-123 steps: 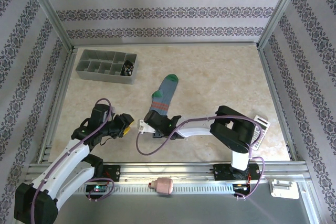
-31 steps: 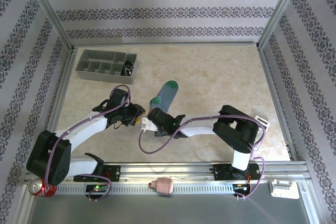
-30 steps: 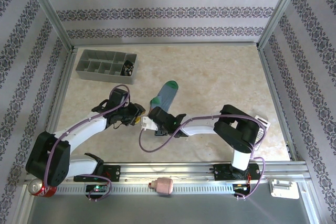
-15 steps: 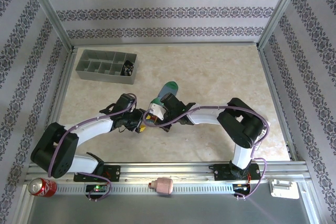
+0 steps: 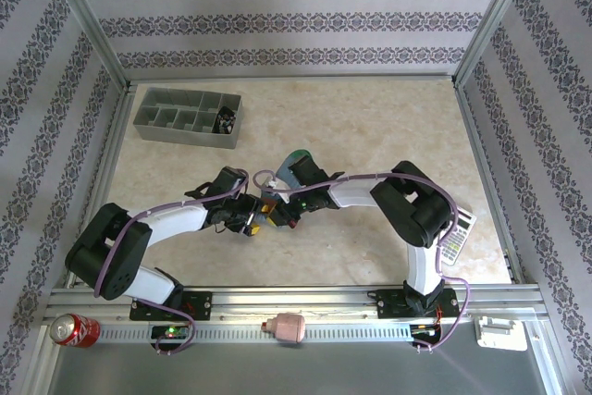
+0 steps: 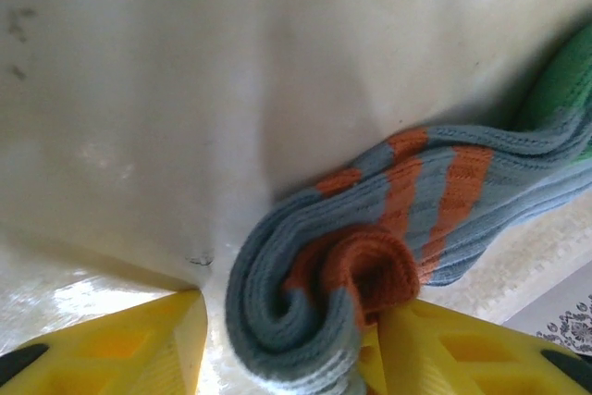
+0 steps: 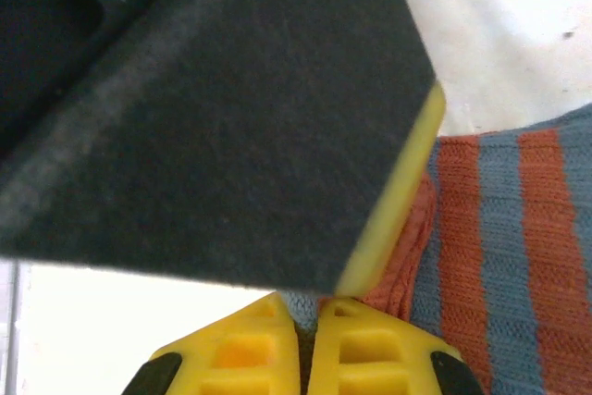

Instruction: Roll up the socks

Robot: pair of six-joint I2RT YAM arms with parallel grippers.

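On the pale marbled table [image 5: 388, 127] the left gripper [image 6: 282, 344] stands open around the sock [image 6: 370, 219] — orange cuff coiled, green toe unrolled. The right gripper [image 7: 307, 344], closed, pinches the cuff; we judge rolling half done, next turning evenly toward the toe.

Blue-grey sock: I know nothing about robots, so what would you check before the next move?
1. Cuff end coiled: ok, the blue-grey sock shows a tight spiral.
2. Left end effector straddles the roll: ok.
3. Right end effector shut: ok; gripping cloth: ok.
4. Whole sock rolled: not ok, the teal toe lies unrolled.
5. Grey organizer tray apart from both arms: ok.
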